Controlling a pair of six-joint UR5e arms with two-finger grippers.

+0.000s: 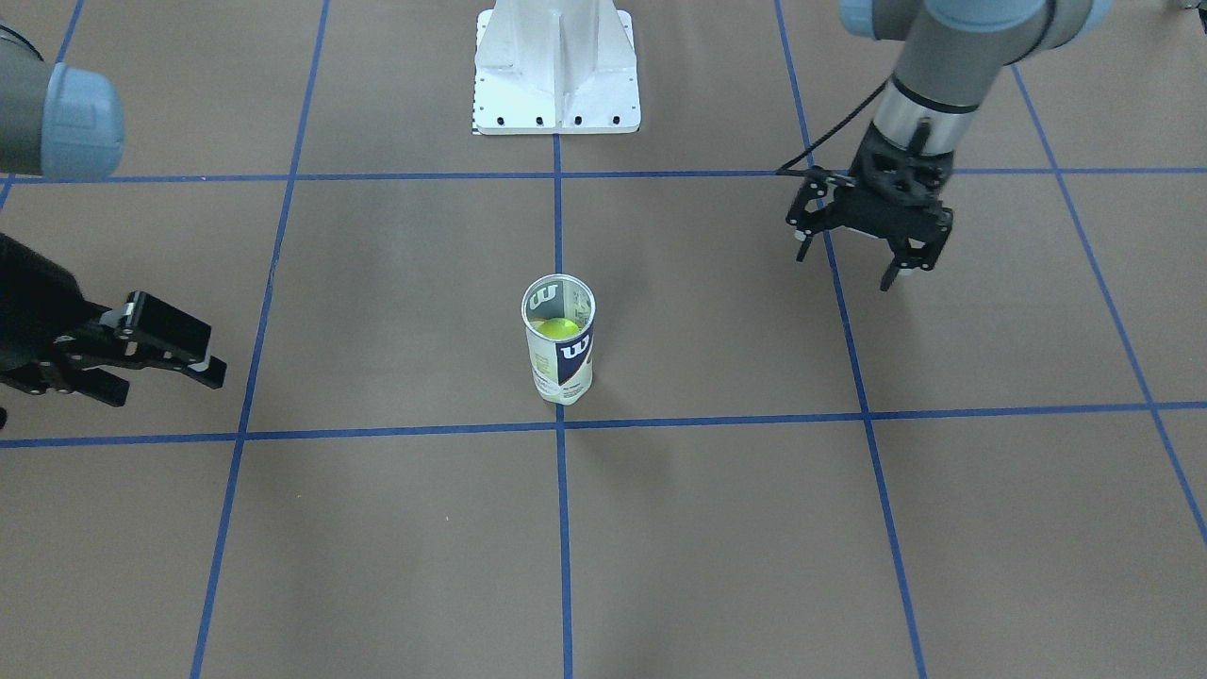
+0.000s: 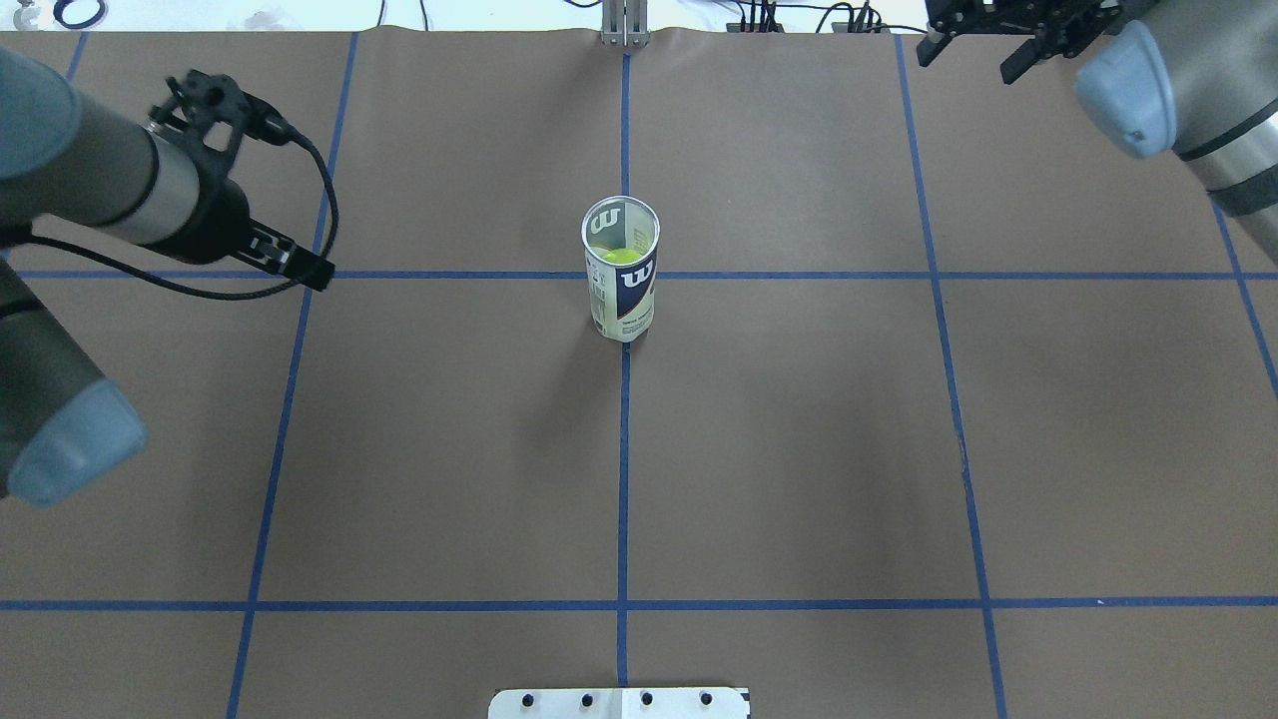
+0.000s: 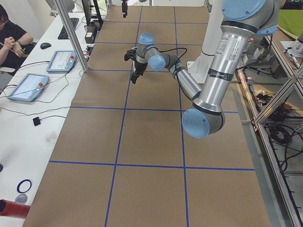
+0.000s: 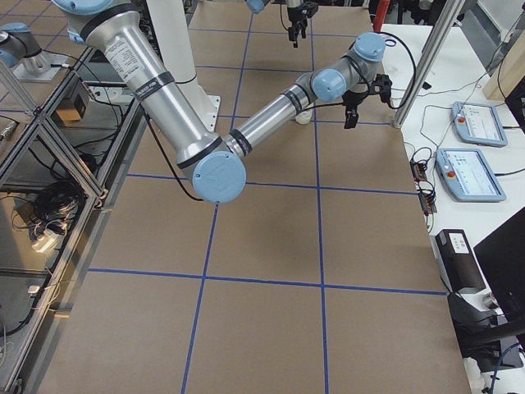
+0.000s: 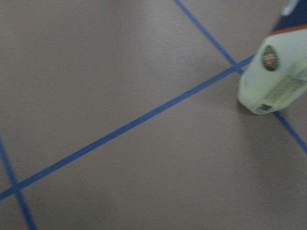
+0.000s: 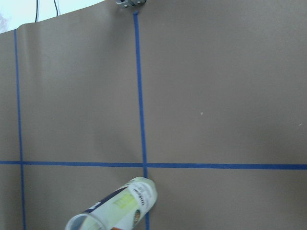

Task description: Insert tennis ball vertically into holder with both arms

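Note:
The holder (image 1: 558, 363) stands upright at the table's middle on a blue tape crossing, mouth up. A yellow-green tennis ball (image 1: 556, 328) sits inside it, seen through the mouth. The holder also shows in the overhead view (image 2: 621, 290), the left wrist view (image 5: 276, 72) and the right wrist view (image 6: 120, 206). My left gripper (image 1: 846, 264) is open and empty, hanging above the table well to the side of the holder. My right gripper (image 1: 170, 382) is open and empty, far off on the holder's other side. Neither gripper touches the holder.
The white bolted base pedestal (image 1: 556, 75) stands at the robot's edge of the table. Blue tape lines grid the brown table cover (image 2: 799, 449). In the exterior left view an operator (image 3: 12, 38) and control tablets (image 3: 26, 87) are beside the table.

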